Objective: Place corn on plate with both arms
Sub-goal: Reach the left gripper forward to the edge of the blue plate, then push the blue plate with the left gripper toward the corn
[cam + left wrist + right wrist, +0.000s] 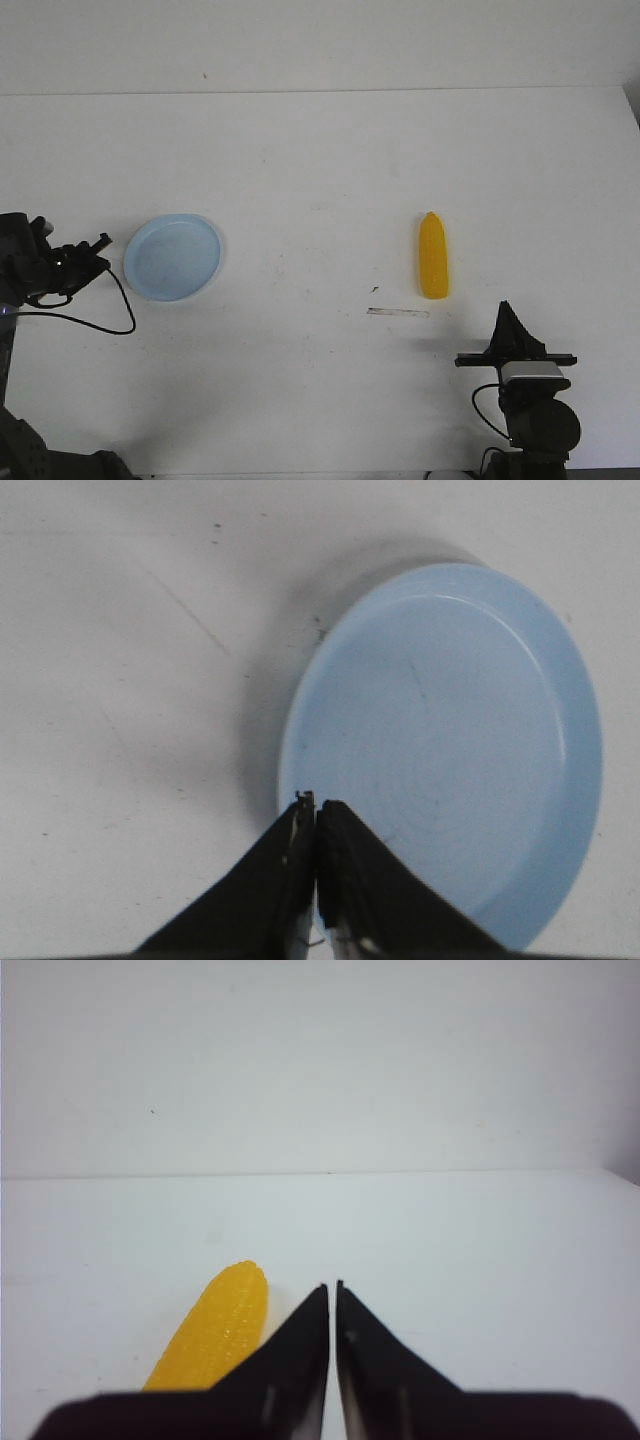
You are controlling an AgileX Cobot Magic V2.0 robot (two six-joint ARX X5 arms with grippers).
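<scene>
No brand, label or lettering reads on anything here. The white matte surface (320,180) is lightly scuffed, with a thin grey streak (398,313) just off the cob's blunt end, toward 7 o'clock from it.

Over to the round, flat, pale blue plastic plate (173,257), sitting left of centre in the front view: smooth, slightly glossy, a shallow raised rim, faint dark scratches across its face. Nothing lies on it.

The small yellow-orange toy corn cob (433,257) lies well apart from the plate, out at the plate's 3 o'clock, flat on the surface. It is elongated, pebbled with tiny moulded kernels, its tapered tip pointing to 12 o'clock, its blunt end toward 6.

Left arm's black claw (316,815) sits at the plate's 9 o'clock in the front view; its pointed fingers are pressed together, pinching nothing, tips over the plate's near rim in the wrist view.

Right arm's black claw (332,1295) waits at the corn's 5 o'clock in the front view, near but not touching. Its two tapered fingers are closed to a hairline slit, empty, the cob just beside them in the wrist view. A silver-grey camera module (531,373) rides behind it.
</scene>
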